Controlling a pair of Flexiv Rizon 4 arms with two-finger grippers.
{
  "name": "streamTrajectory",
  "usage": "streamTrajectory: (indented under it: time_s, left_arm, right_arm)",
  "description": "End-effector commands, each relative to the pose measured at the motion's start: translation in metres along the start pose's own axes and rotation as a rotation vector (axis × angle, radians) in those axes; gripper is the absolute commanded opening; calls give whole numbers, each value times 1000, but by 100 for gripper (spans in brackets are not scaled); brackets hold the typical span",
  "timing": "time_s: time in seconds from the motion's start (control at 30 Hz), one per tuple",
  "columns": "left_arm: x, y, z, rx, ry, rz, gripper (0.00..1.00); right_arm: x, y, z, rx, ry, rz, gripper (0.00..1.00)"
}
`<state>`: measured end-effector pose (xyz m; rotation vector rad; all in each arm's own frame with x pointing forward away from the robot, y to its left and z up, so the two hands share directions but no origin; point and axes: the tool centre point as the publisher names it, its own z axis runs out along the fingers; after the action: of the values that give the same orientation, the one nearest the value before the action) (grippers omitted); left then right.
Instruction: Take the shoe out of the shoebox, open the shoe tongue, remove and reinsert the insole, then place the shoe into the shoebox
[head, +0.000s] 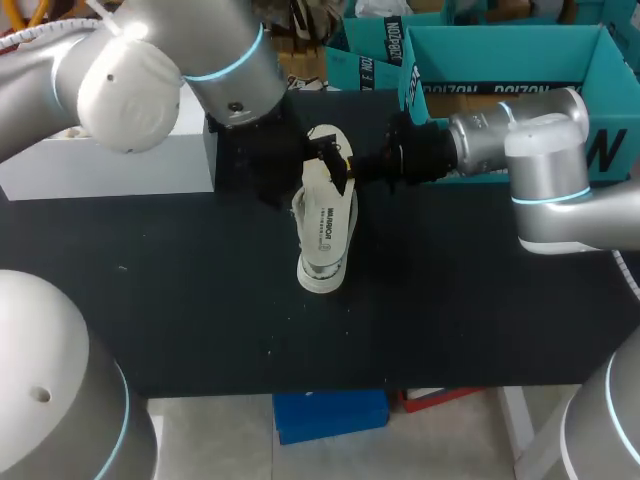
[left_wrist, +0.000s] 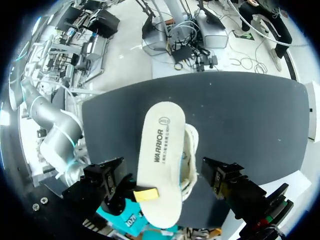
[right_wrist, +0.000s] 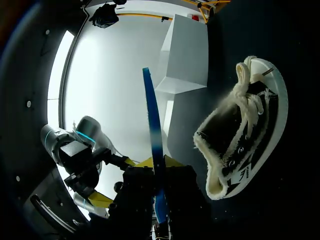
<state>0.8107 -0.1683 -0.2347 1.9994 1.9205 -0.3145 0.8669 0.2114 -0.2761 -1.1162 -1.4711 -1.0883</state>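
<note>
Dark printed word, round stamp on insole (left_wrist: 159, 150); white lettering on teal shoebox (head: 480, 45) walls.

Robotics lab: grey left arm (head: 150, 60) and right arm (head: 540, 150) over a black table (head: 200, 300), teal shoeboxes (head: 500, 55) behind

Black matte bench (head: 200, 300) fills most of the head view, long edges running left to right. A plain white box (head: 150, 170) sits at the bench's far left edge, long side along that edge. In the right wrist view the same box (right_wrist: 185, 55) shows two flat pale faces, set on the dark top (right_wrist: 300, 50). A few pale specks dot the bench near its near edge. A white frame leg (head: 512, 425) shows under the near right corner. The floor (head: 220, 440) past the near edge is pale grey and looks tiled. In the left wrist view the bench top (left_wrist: 240, 115) reads dark grey under even light.
</note>
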Motion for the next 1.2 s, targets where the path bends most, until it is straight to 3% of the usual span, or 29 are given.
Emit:
streamTrajectory:
  time_s: [0.03, 0.3, 0.43, 1.13, 1.2]
  left_arm:
    - [25, -7, -1, -11, -310, 24, 100]
    - [46, 8, -2, 68, -581, 30, 100]
    - [54, 14, 0, 91, -647, 46, 100]
    - [55, 14, 0, 86, -623, 44, 100]
    - [60, 14, 5, 75, -674, 7, 100]
  right_arm:
    - [0, 0, 0, 0, -2, 0, 0]
    - [0, 0, 0, 0, -2, 0, 0]
    - [0, 0, 0, 0, -2, 0, 0]
    - [0, 0, 0, 0, -2, 0, 0]
    - [0, 0, 0, 0, -2, 0, 0]
